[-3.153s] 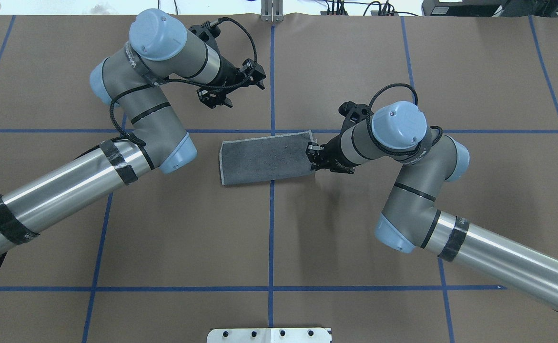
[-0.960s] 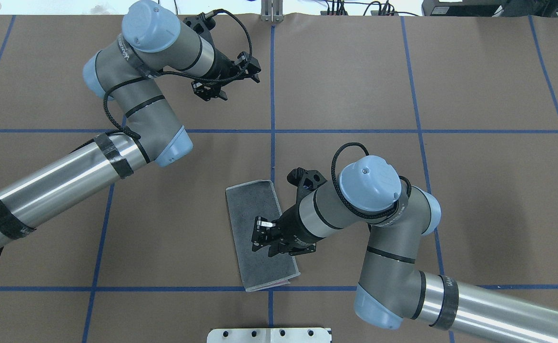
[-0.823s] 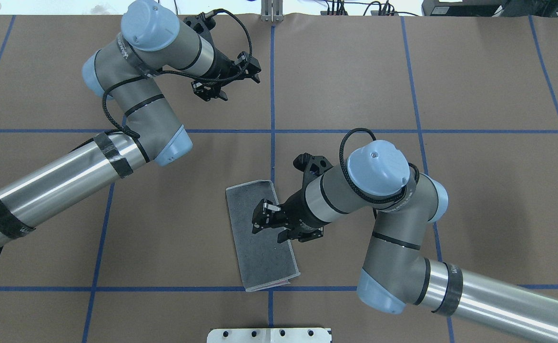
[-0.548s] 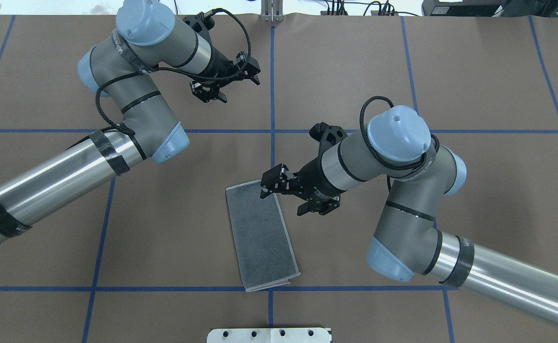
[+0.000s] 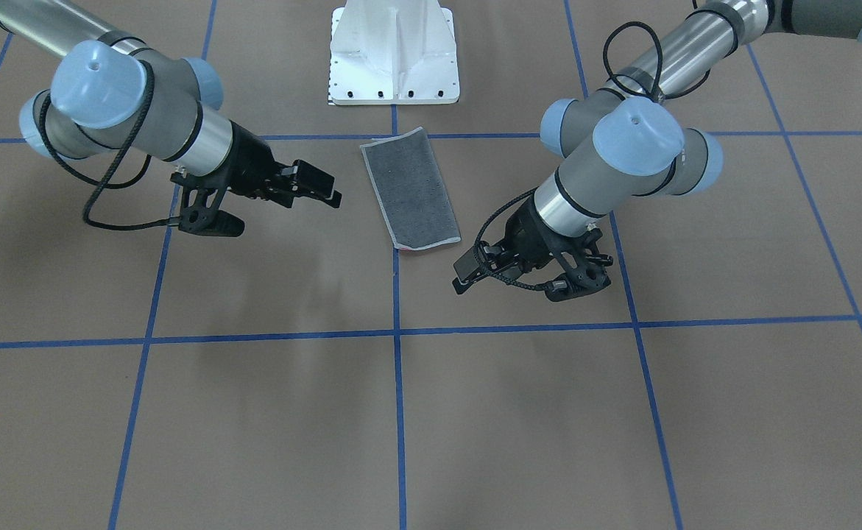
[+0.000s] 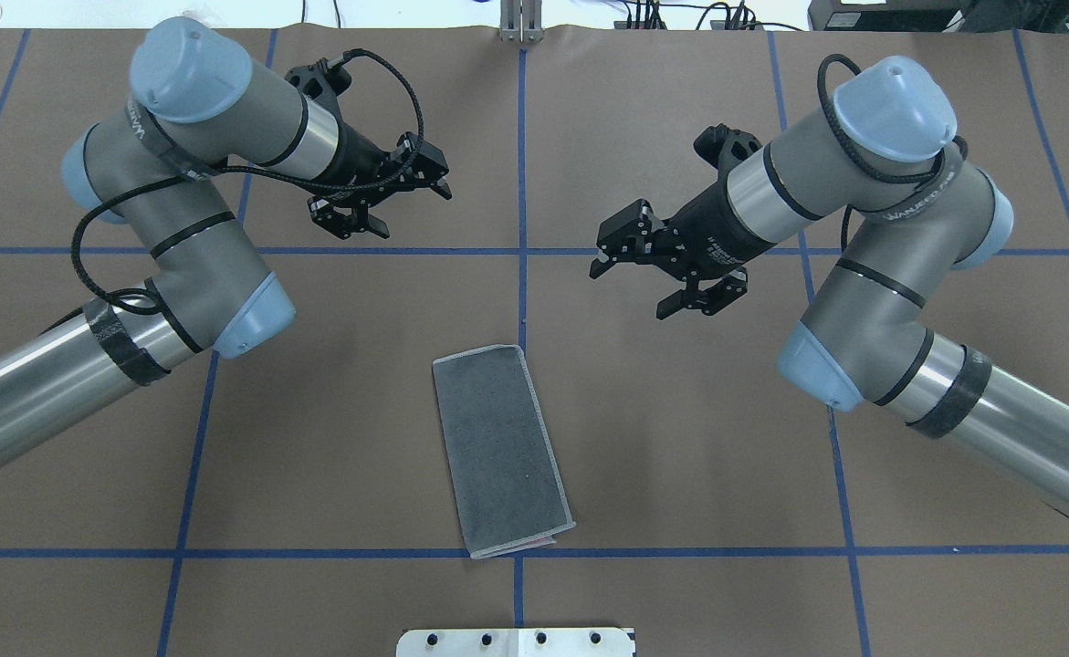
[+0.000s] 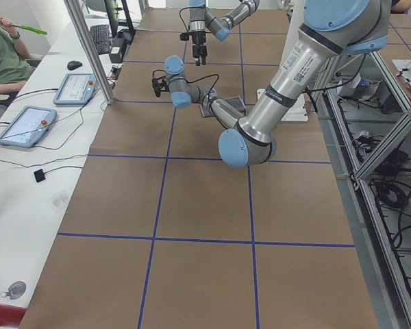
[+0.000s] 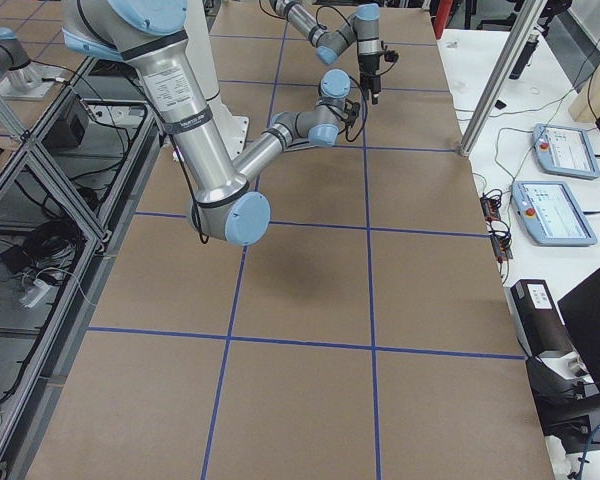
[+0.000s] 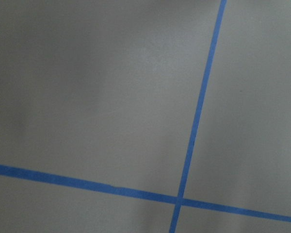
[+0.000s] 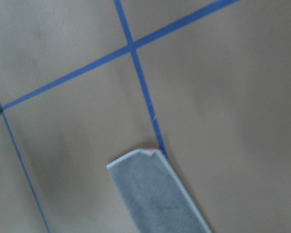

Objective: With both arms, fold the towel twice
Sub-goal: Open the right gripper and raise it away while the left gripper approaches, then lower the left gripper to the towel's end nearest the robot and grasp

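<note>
The towel [image 6: 502, 452] lies flat on the brown table as a narrow folded strip, grey face up, with a sliver of pink at its near end. It also shows in the front view [image 5: 412, 191] and at the bottom of the right wrist view [image 10: 155, 194]. My right gripper [image 6: 627, 292] is open and empty, raised beyond and to the right of the towel, apart from it; it also shows in the front view [image 5: 324, 190]. My left gripper [image 6: 415, 212] is open and empty, beyond the towel on the left [image 5: 467, 276]. The left wrist view holds only table.
The white pedestal base [image 6: 516, 641] stands at the near edge, just behind the towel. Blue tape lines [image 6: 520, 301] cross the brown table cover. A side bench with tablets [image 7: 24, 125] and a seated operator [image 7: 3, 58] lies past the far edge.
My right gripper dragged the towel nearer and turned it lengthwise, let go, then rose and pulled back to the far right. My left arm drew back to the left, still open.
</note>
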Controlling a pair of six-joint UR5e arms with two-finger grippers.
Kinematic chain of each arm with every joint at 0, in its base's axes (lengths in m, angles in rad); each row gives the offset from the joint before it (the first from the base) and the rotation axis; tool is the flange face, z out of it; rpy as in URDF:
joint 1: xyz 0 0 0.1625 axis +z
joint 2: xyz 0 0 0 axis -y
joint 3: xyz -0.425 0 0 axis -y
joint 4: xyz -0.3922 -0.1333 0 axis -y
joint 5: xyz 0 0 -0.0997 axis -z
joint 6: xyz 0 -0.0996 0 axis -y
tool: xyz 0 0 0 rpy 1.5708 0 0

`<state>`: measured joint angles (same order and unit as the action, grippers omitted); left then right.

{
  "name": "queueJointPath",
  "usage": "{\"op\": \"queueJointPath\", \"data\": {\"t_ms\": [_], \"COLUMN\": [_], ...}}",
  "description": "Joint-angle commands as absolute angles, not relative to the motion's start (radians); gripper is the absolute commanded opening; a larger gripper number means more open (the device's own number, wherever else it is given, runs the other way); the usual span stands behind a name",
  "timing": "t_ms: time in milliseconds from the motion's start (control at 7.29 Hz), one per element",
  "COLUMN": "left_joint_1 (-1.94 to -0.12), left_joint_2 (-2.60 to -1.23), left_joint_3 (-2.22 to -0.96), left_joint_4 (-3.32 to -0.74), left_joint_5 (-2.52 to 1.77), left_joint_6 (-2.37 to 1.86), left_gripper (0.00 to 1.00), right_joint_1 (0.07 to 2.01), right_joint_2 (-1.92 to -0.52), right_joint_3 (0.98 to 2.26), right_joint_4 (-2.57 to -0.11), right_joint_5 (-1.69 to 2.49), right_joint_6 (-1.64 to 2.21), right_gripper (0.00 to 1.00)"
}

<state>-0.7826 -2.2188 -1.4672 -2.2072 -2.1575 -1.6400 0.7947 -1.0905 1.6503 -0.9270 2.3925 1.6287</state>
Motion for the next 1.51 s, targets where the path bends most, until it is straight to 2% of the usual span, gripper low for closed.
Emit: {"op": "queueJointPath", "data": {"t_ms": [0, 137, 411, 823, 1097, 1371], "left_joint_1": [-0.667, -0.553, -0.454, -0.301, -0.263, -0.194], "left_joint_2": [-2.171, -2.136, -2.073, -2.02, -1.975, -1.965], "left_joint_3": [-1.575, -1.633, -1.715, -1.749, -1.802, -1.804], "left_joint_4": [-2.194, -2.194, -2.192, -2.192, -2.192, -2.191], "left_joint_5": [-2.07, -1.94, -1.853, -1.703, -1.7, -1.632], "left_joint_6": [-1.841, -1.908, -1.965, -1.992, -2.011, -2.017], "left_gripper": [1.0, 1.0, 1.0, 1.0, 1.0, 1.0], "right_joint_1": [0.876, 0.894, 0.897, 0.9, 0.902, 0.902], "right_joint_2": [-1.14, -1.15, -1.151, -1.146, -1.141, -1.144], "right_joint_3": [1.644, 1.638, 1.609, 1.606, 1.606, 1.609], "right_joint_4": [-0.923, -0.922, -0.914, -0.911, -0.911, -0.91], "right_joint_5": [2.401, 2.399, 2.39, 2.385, 2.385, 2.388], "right_joint_6": [1.58, 1.559, 1.542, 1.542, 1.542, 1.543], "right_gripper": [1.0, 1.0, 1.0, 1.0, 1.0, 1.0]}}
